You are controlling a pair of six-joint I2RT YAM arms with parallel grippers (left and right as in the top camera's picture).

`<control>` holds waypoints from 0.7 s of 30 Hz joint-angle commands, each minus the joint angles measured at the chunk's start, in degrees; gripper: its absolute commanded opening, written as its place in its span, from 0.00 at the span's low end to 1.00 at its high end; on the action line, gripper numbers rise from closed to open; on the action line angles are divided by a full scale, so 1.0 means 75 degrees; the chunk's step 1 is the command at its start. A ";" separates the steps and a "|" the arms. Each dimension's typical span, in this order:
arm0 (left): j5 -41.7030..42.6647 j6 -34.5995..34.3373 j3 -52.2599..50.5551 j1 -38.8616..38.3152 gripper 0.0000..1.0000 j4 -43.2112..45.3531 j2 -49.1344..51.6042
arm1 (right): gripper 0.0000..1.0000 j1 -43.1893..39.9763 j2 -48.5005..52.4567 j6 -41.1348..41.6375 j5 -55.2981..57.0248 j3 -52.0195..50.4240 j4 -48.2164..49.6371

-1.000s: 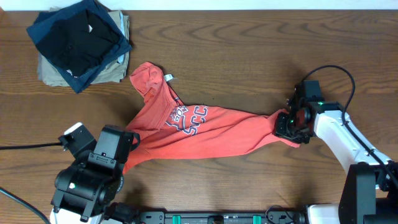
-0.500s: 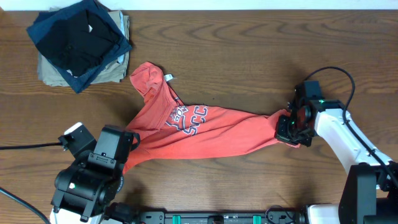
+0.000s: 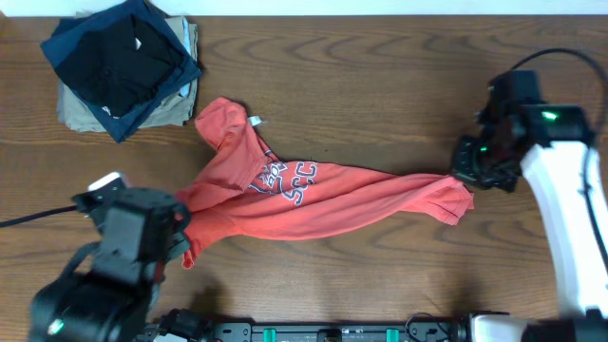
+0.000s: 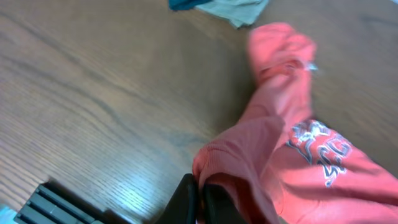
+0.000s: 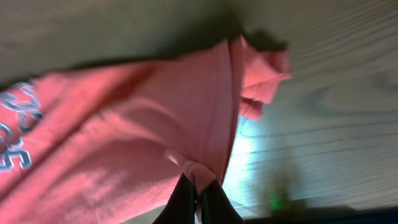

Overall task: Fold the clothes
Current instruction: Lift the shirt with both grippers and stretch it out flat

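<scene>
Left claw (image 4: 200, 202): clamped tight on a bunched edge of shirt (image 3: 332, 199). Right claw (image 5: 200, 196): clamped tight on a fabric fold at the other end. Shirt: stretched between both claws along table (image 3: 380, 95), lettering (image 3: 290, 180) face-up nearer left claw, neck label (image 3: 256, 119) beyond it.

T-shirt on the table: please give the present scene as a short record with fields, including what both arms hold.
item: coral-red T-shirt, a crumpled band across the table, lettering up
left fingers: shut on the shirt's left edge
right fingers: shut on a fold at its right end
other: pile of clothes, far left corner, apart from the shirt
folding: not yet done
</scene>
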 commanded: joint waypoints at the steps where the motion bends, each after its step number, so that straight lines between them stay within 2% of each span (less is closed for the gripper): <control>1: 0.0213 0.0548 0.1134 0.0032 0.06 -0.0376 -0.0064 | 0.01 -0.0219 -0.1061 0.0102 0.0300 0.0656 -0.0280; 5: 0.0256 0.0664 0.2573 0.0032 0.06 -0.0866 -0.0064 | 0.01 -0.0449 -0.2151 0.0064 0.0364 0.1253 -0.0519; 10: 0.1058 0.1035 0.4368 0.0032 0.06 -0.1026 -0.0055 | 0.01 -0.0600 -0.2978 -0.0329 0.0513 0.2515 -0.1122; 16: 0.1183 0.1416 0.5913 0.0032 0.06 -0.0895 0.0163 | 0.01 -0.0600 -0.2891 -0.0338 0.1207 0.4657 -0.1988; 21: 0.1186 0.1941 0.6577 0.0032 0.06 -0.0178 0.0790 | 0.01 -0.0600 -0.2477 -0.0361 0.1373 0.5951 -0.2157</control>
